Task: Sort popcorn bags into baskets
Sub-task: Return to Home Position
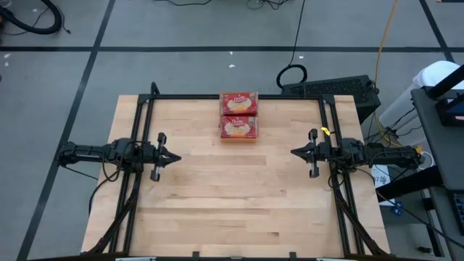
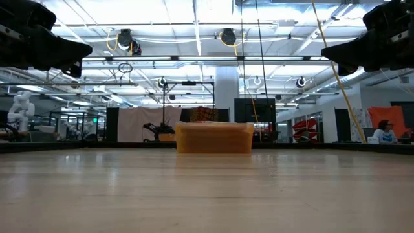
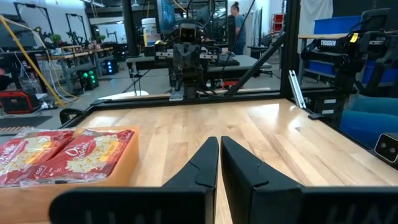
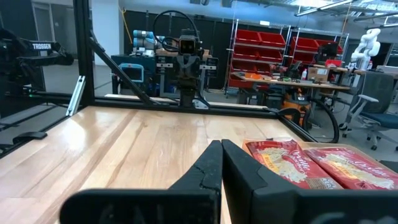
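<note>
Bare wood comes first: the near half of the surface (image 2: pixel 207 194) has nothing loose on it, so I judge the sorting finished.

Further in, the two arms are held up at the side edges and point at each other across the middle. The left gripper (image 1: pixel 176 156) has its fingers pressed together on nothing. The right gripper (image 1: pixel 294 152) is the same, closed and empty. Both are well apart from the load. That looks like a parked pose, kept out to the sides so nothing hangs over the work.

Beyond them, at the middle of the far edge, stands the orange tray (image 2: pixel 213 139). It sits about evenly between the arms, probably so either one can reach it. The bags (image 1: pixel 239 104) lie flat inside it with the popcorn picture up, two across its length. From the left wrist their top faces (image 3: pixel 81 155) ride above the rim, so I take it they are piled in layers. How many are underneath I cannot tell.

Past the surface is open workshop floor, with a person (image 2: pixel 385 131) seated far off.
</note>
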